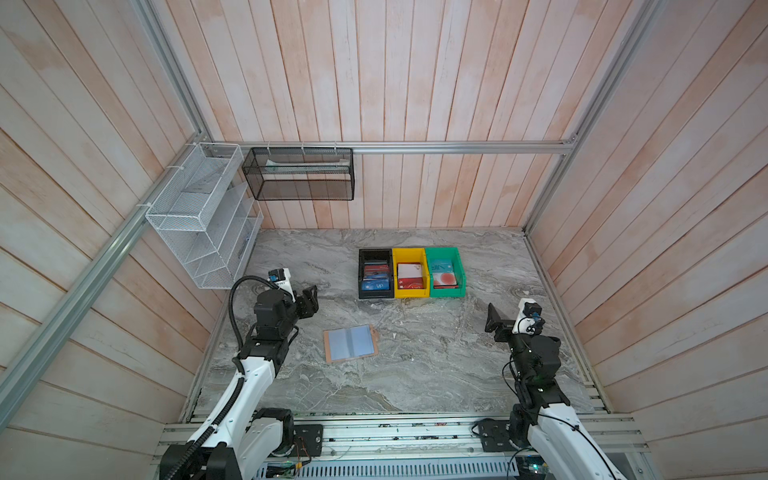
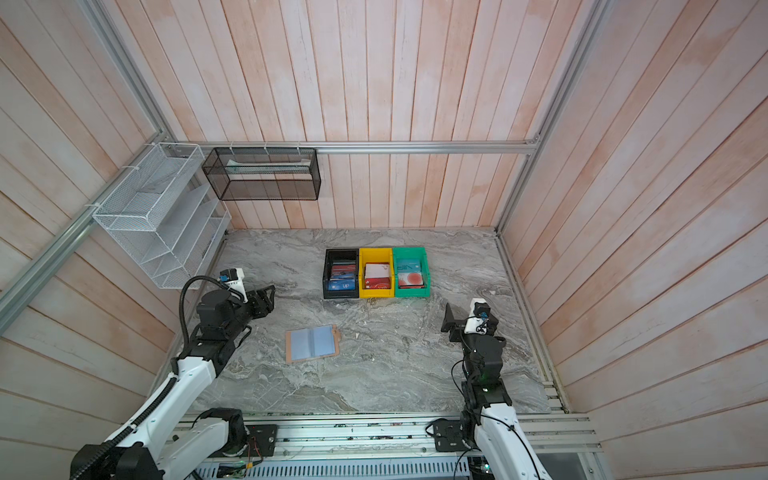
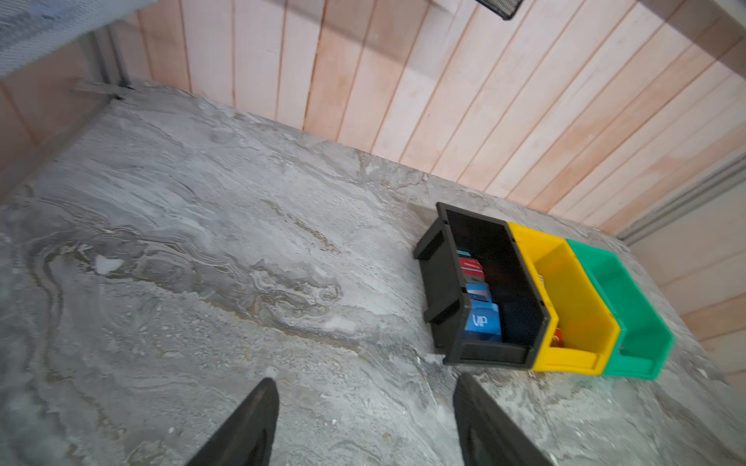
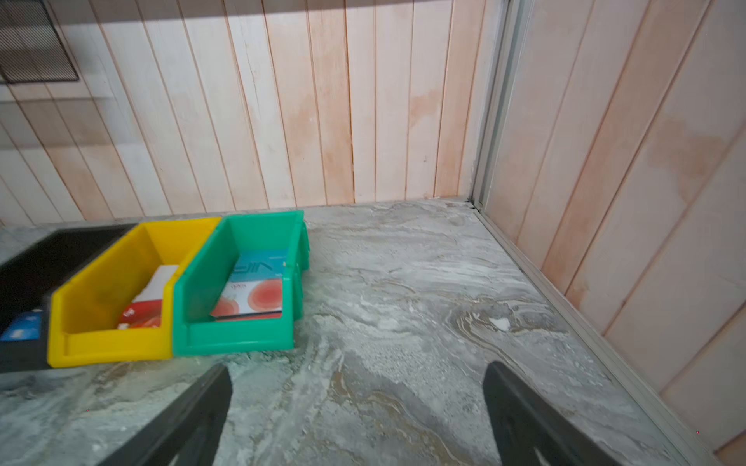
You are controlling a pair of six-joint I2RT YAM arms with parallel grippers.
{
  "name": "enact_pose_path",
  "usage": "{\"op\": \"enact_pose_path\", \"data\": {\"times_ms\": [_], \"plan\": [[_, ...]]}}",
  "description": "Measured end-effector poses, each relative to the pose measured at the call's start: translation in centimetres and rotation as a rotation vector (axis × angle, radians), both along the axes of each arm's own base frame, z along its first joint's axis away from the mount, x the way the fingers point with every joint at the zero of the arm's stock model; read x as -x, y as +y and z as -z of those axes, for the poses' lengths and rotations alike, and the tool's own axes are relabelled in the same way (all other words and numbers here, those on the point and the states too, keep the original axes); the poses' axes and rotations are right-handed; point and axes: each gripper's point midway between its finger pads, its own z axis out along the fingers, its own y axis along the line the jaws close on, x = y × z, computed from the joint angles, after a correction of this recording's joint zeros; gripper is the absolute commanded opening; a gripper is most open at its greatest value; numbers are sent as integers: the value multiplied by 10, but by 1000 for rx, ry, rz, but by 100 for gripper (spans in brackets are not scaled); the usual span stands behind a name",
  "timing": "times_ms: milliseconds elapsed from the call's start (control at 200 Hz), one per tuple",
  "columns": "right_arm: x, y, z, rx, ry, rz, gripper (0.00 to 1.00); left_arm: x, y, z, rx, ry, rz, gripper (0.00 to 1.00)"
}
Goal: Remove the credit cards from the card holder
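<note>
The tan card holder [image 1: 350, 343] [image 2: 312, 343] lies spread flat on the marble table, its clear sleeves showing pale blue-grey; whether a card sits in them I cannot tell. Credit cards lie in the bins: a blue one with white lettering [image 3: 482, 320] [image 1: 376, 285] in the black bin and a pale one with a red circle [image 4: 252, 300] [image 1: 444, 279] in the green bin. My left gripper [image 1: 309, 299] [image 2: 266, 297] [image 3: 365, 383] hovers left of the black bin, open and empty. My right gripper [image 1: 492, 322] [image 2: 449, 320] [image 4: 358, 367] stands open and empty at the right, short of the green bin.
The black bin [image 1: 360, 274], yellow bin [image 1: 410, 293] and green bin [image 1: 460, 274] stand side by side at the back middle. A white wire rack [image 1: 195, 216] and a black mesh basket [image 1: 299, 174] hang on the left and back walls.
</note>
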Motion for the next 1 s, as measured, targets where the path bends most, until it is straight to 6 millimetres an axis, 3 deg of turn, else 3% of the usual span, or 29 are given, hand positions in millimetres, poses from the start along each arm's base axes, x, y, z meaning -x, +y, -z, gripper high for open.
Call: {"op": "enact_pose_path", "data": {"times_ms": [50, 140, 430, 690, 880, 1000], "plan": [[-2, -5, 16, 23, 38, 14, 98, 1, 7, 1, -31, -25, -27, 71], [-10, -10, 25, 38, 58, 27, 98, 6, 17, 1, -92, -97, -64, 72], [-33, -13, 30, 45, 39, 31, 98, 20, 37, 23, -200, -198, -143, 73], [-50, -12, 10, 48, -38, 26, 98, 7, 52, 45, -241, -197, -191, 74], [-63, -14, 36, 52, 30, 25, 98, -4, 62, 62, -248, -174, -197, 73], [-72, -14, 38, 51, 39, 23, 98, -17, 60, 66, -241, -190, -174, 71]]}}
